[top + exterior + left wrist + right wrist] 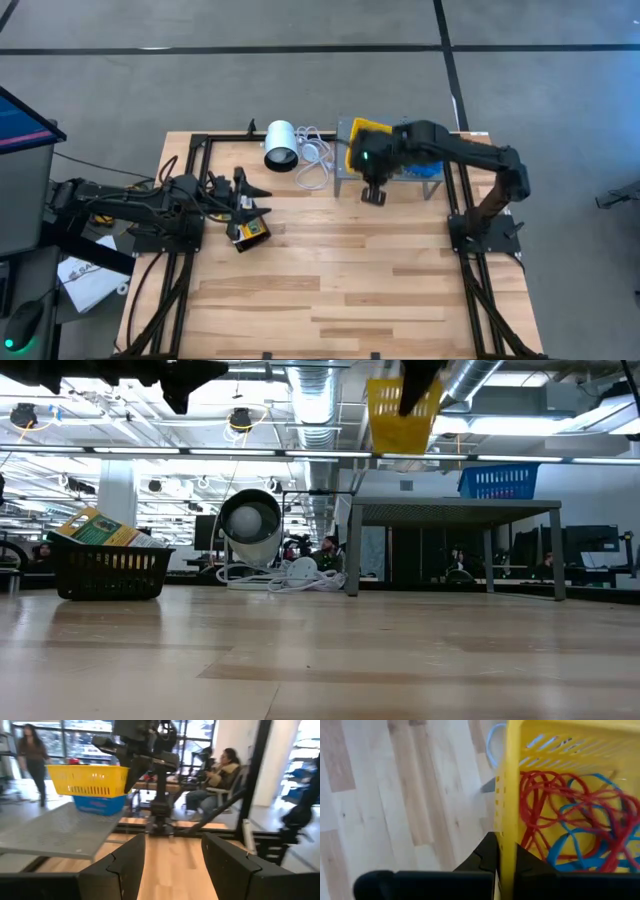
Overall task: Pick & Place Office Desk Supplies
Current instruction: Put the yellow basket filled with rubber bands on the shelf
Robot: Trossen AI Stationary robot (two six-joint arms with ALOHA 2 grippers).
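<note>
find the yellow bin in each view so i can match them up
High view: yellow bin at the table's far edge, over the grey perforated stand, under the right arm.
Low view: bin hanging high, upper centre, above the stand.
Left wrist view: bin held in the air, above the blue bin.
Right wrist view: bin wall clamped by the right gripper, rubber bands inside.
Shared landmark: the stand.

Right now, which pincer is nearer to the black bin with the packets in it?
Left. The left pincer points level, part open, well above the black bin. The right pincer is across the table, shut on the yellow bin's wall, over the grey stand.
</note>
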